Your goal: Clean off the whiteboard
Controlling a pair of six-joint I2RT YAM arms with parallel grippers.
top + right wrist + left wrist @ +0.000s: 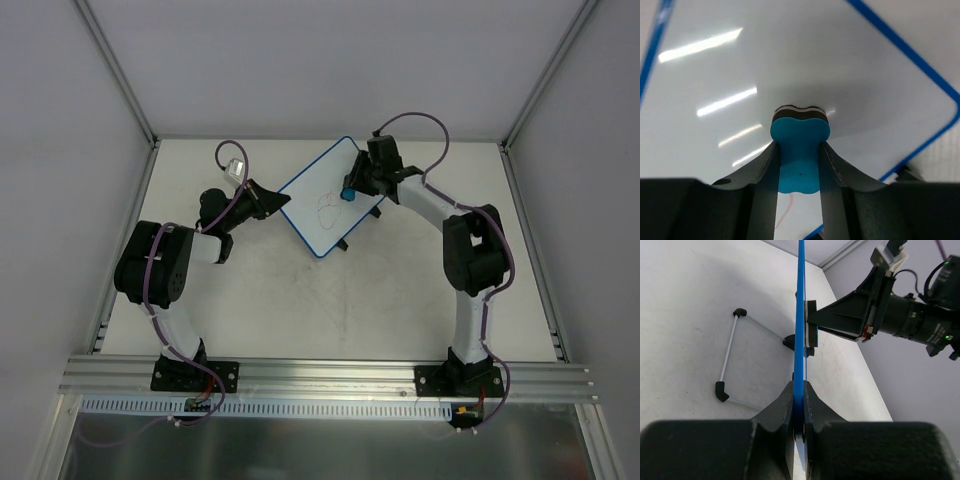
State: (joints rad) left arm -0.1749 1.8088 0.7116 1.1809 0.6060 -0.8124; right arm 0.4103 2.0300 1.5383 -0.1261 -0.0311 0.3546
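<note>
The whiteboard, white with a thin blue rim, sits tilted at the back middle of the table with a faint red scribble on it. My left gripper is shut on its left edge; the left wrist view shows the blue rim edge-on between the jaws. My right gripper is shut on the small blue eraser and presses it against the board face. In the right wrist view the eraser sits between the fingers on the white board, with a red line below it.
The board's wire stand with black feet shows behind it in the left wrist view, and a black foot shows under the near edge. Grey walls and metal posts enclose the table. An aluminium rail runs along the near edge.
</note>
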